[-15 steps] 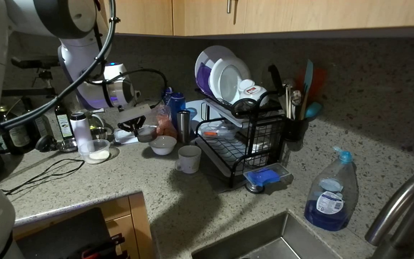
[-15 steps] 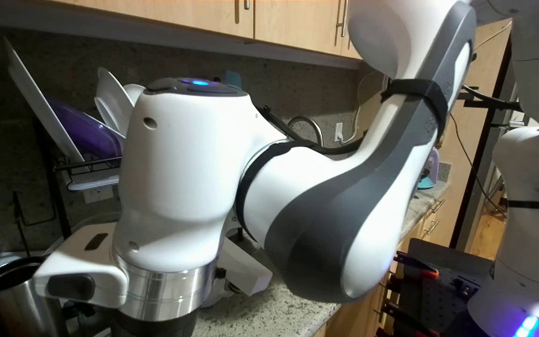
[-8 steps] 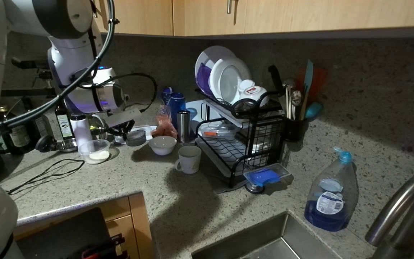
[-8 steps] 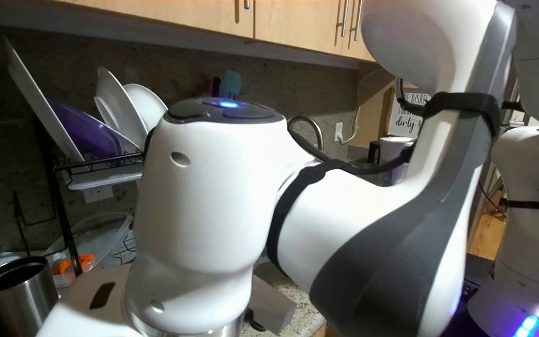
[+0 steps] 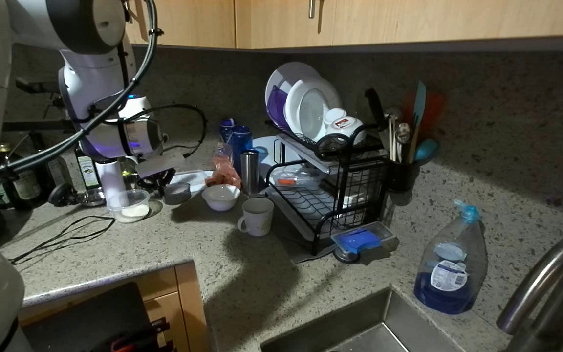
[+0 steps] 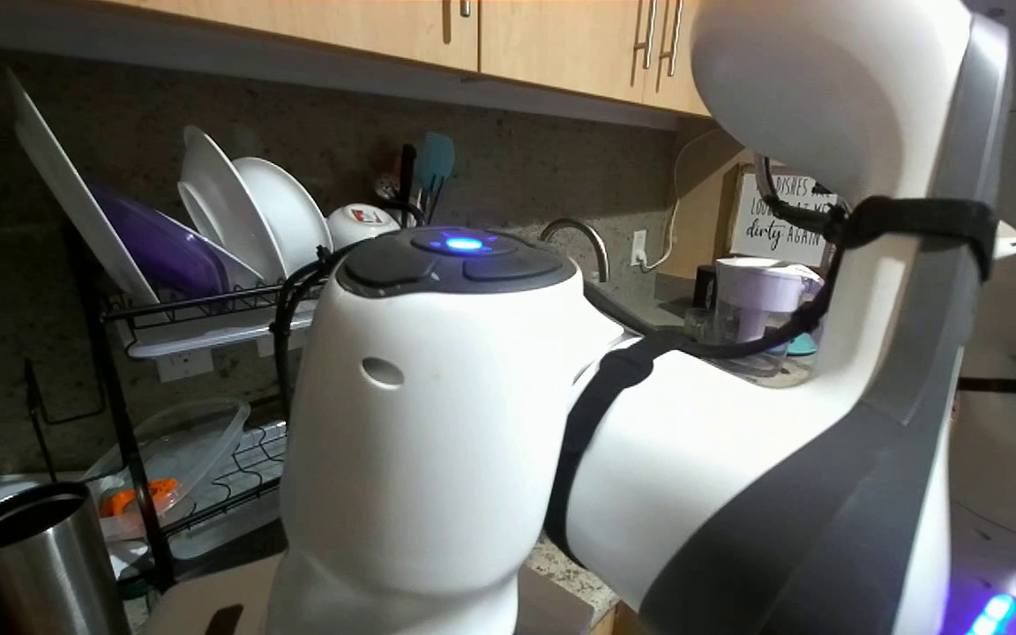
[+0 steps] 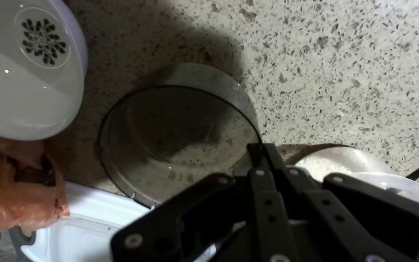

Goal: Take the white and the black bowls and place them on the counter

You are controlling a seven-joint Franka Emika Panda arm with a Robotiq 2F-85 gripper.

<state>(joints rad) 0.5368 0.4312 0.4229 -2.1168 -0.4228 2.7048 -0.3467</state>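
A dark-rimmed, see-through grey bowl (image 7: 180, 134) fills the middle of the wrist view. It also shows in an exterior view (image 5: 177, 194), low over the counter (image 5: 164, 244); I cannot tell whether it touches. My gripper (image 7: 261, 147) is shut on its rim, one finger inside and one outside. The white bowl (image 5: 221, 198) stands upright on the counter, just right of the held bowl in that exterior view. In the wrist view the white bowl (image 7: 16, 94) is at the upper left, apart from the held one, with a dark leaf mark inside. Neither bowl shows in the exterior view filled by the arm (image 6: 402, 441).
A clear tub (image 5: 130, 208) with white contents stands close to the gripper. A white mug (image 5: 257, 217), steel tumbler (image 5: 250, 171), bag of orange stuff (image 5: 225, 171) and white tray (image 7: 82, 240) are around the bowls. The dish rack (image 5: 344, 186) stands to the right.
In an exterior view the gripper and held bowl have moved left and down, away from the white bowl and toward the counter. The white bowl has not moved.
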